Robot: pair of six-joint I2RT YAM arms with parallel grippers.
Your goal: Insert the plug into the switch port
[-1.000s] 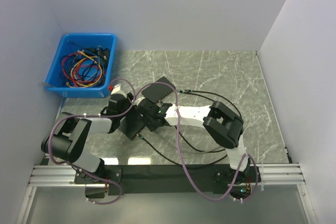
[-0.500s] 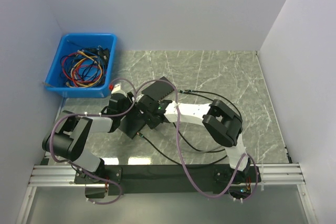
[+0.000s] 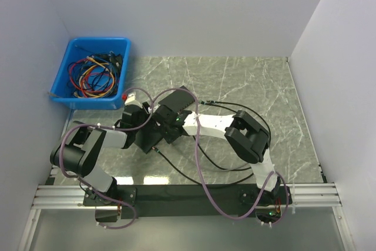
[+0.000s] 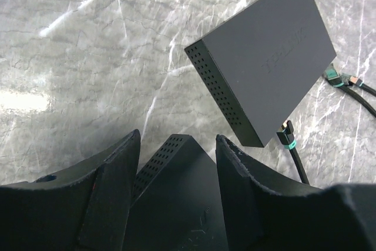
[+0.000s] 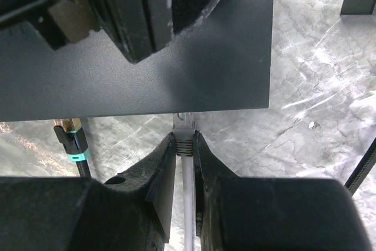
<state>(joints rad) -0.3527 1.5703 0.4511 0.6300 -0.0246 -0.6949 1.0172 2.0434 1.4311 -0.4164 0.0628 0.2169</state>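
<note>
My left gripper (image 4: 178, 137) is part open around the black switch (image 4: 176, 204), one finger on each side of it. In the top view this switch (image 3: 147, 140) lies left of centre, where both arms meet. My right gripper (image 5: 184, 136) is shut on the white plug (image 5: 183, 123), and the white cable runs back between its fingers. The plug's tip meets the near edge of the switch (image 5: 223, 69). The port itself is hidden. A black cable with a teal-ringed plug (image 5: 73, 140) sits at the same edge, to the left.
A second black switch (image 4: 264, 57) lies just beyond the first one, with black cable ends (image 4: 338, 78) beside it. A blue bin (image 3: 70, 95) of coloured cables stands at the far left. Black cables (image 3: 235, 167) loop over the marble table near the right arm.
The right arm has shifted slightly left toward the switch. The left arm's elbow has moved a little too. Both grippers look unchanged.
</note>
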